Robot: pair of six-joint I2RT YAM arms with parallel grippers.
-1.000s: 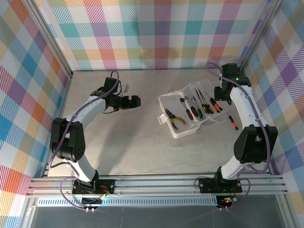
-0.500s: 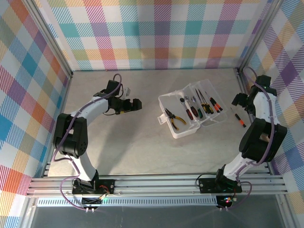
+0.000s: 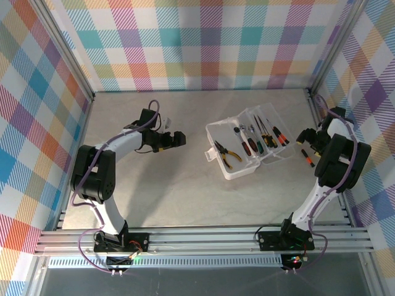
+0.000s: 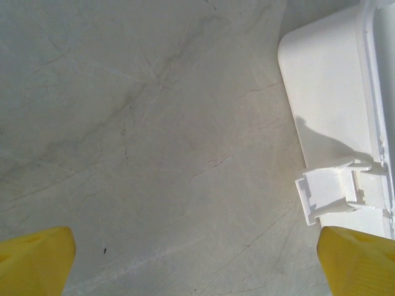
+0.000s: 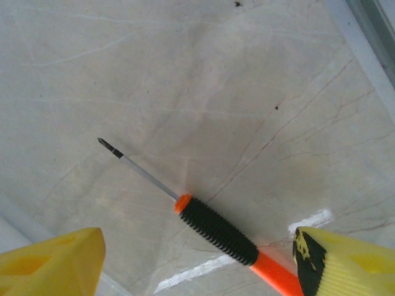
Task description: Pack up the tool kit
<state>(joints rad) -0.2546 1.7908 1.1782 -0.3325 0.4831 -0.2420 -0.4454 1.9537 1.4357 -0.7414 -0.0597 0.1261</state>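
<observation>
High above the box [image 3: 237,171], the top camera faced down; wrist cameras faced the table [image 3: 173,185] closely, left at the box's latch [image 4: 330,191], right at the screwdriver [image 5: 217,233] beside it.

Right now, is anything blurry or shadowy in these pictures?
Right wrist view: the screwdriver is sharp, the yellow fingers blurry. Left wrist view: a grey shadow lies on the box. Top view: soft arm shadows on the table.

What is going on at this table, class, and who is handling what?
Two robot arms are packing tools. The tool kit box lies open mid-table with yellow-handled pliers and several screwdrivers inside. One orange-and-black screwdriver lies loose on the table to its right; the right pincer hovers open over it, not gripping. The left pincer, open and empty, faces the box's left end.
</observation>
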